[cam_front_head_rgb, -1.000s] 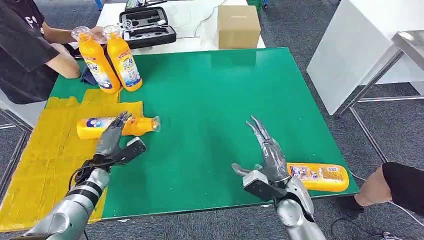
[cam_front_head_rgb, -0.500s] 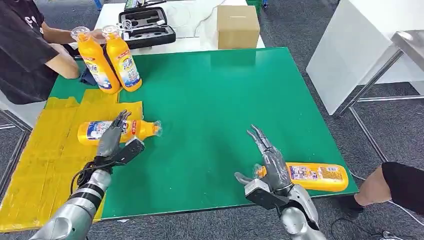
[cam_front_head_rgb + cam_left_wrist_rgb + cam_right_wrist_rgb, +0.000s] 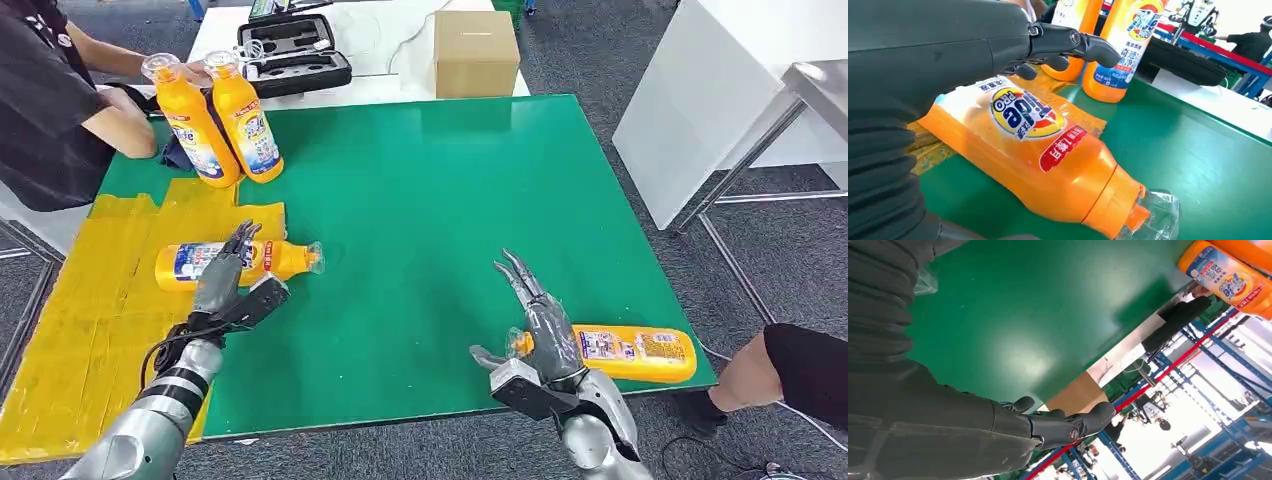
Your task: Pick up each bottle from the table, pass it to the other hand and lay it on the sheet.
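An orange bottle point(image 3: 235, 261) lies on its side at the edge of the yellow sheet point(image 3: 100, 300), its clear cap end out over the green table point(image 3: 420, 200). My left hand point(image 3: 228, 285) hovers open just over it; in the left wrist view its fingers point(image 3: 1068, 42) stretch above the bottle point(image 3: 1038, 155) without gripping. A second orange bottle point(image 3: 625, 353) lies near the table's front right edge. My right hand point(image 3: 540, 325) is open beside that bottle's cap end, fingers straight. Two more bottles point(image 3: 195, 125) point(image 3: 250, 118) stand upright at the back left, a person's hand behind them.
A person point(image 3: 50, 110) sits at the table's back left corner. Another person's leg shows at the front right. A cardboard box point(image 3: 476, 52) and an open black case point(image 3: 295, 55) sit on the white table behind. A white bench point(image 3: 700, 90) stands to the right.
My right hand has stayed beside the cap of the front right bottle. The left hand has stayed over the lying bottle.
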Robot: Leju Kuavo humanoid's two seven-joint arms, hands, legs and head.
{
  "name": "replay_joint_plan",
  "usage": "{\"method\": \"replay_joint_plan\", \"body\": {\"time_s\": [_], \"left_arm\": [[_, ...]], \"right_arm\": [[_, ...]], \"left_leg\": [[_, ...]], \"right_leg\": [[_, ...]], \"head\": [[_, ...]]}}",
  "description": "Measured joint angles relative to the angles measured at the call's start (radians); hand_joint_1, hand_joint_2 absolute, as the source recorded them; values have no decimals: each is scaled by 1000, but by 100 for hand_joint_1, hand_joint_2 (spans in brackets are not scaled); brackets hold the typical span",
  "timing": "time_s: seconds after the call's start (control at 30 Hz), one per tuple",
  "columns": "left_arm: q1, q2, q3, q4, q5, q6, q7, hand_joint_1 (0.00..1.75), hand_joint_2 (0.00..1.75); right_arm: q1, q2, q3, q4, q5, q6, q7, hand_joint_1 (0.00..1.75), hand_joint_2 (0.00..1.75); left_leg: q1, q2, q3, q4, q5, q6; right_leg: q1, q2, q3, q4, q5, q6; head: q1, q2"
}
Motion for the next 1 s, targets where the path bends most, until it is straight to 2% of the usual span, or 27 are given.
{"method": "replay_joint_plan", "body": {"time_s": [0.47,0.5,0.53,0.57,0.6,0.63,0.67,0.73,0.77,0.9,1.0], "left_arm": [[0,-5,2,-1,6,-6,-5,0,175],[9,-9,7,-12,49,-52,-41,0,175],[40,-17,18,-46,112,-118,-83,0,175],[91,-36,24,-142,249,-263,-111,0,175],[157,-51,18,-246,415,-420,-90,0,175],[211,-60,4,-331,552,-532,-62,0,175],[255,-63,-12,-394,632,-593,-48,0,175],[312,-58,-41,-497,693,-577,-34,0,175],[327,-58,-53,-534,703,-558,-34,0,175],[365,-57,-89,-621,712,-547,-33,0,175],[382,-58,-105,-650,722,-551,-34,0,175]], "right_arm": [[1,0,0,0,5,6,5,0,175],[9,-14,-3,-1,40,29,37,0,175],[45,-65,-21,-10,111,55,110,0,175],[98,-139,-52,-35,209,62,225,0,175],[152,-209,-112,-37,256,68,303,0,175],[198,-251,-203,-24,289,101,350,0,175],[228,-271,-306,-18,326,126,348,0,175],[247,-279,-494,-23,417,203,219,0,175],[259,-280,-544,-33,444,226,176,0,175],[290,-267,-676,-69,470,271,158,0,175],[291,-266,-728,-82,475,280,161,0,175]], "left_leg": [[0,0,0,0,0,0],[0,1,2,0,0,0],[-1,0,4,1,-3,2],[-4,-3,7,1,-6,7],[-6,-13,11,1,-8,9],[-7,-18,10,1,-9,10],[-9,-18,7,1,-9,10],[-10,-12,6,1,-13,13],[-10,-9,7,1,-14,13],[-10,-9,8,1,-15,14],[-9,-7,9,1,-14,14]], "right_leg": [[0,0,-1,0,0,0],[0,0,-2,-1,0,0],[-2,0,-1,-2,-1,1],[-4,-2,2,-2,-6,7],[-6,-10,10,-2,-12,10],[-6,-16,18,-2,-13,9],[-9,-16,16,-2,-12,10],[-9,-11,12,-4,-11,11],[-9,-9,13,-5,-11,11],[-9,-9,13,-5,-12,11],[-9,-9,13,-5,-12,10]], "head": [[0,0],[0,0],[-2,0],[-4,0],[-3,0],[2,0],[3,0],[4,0],[2,0],[3,0],[3,0]]}}
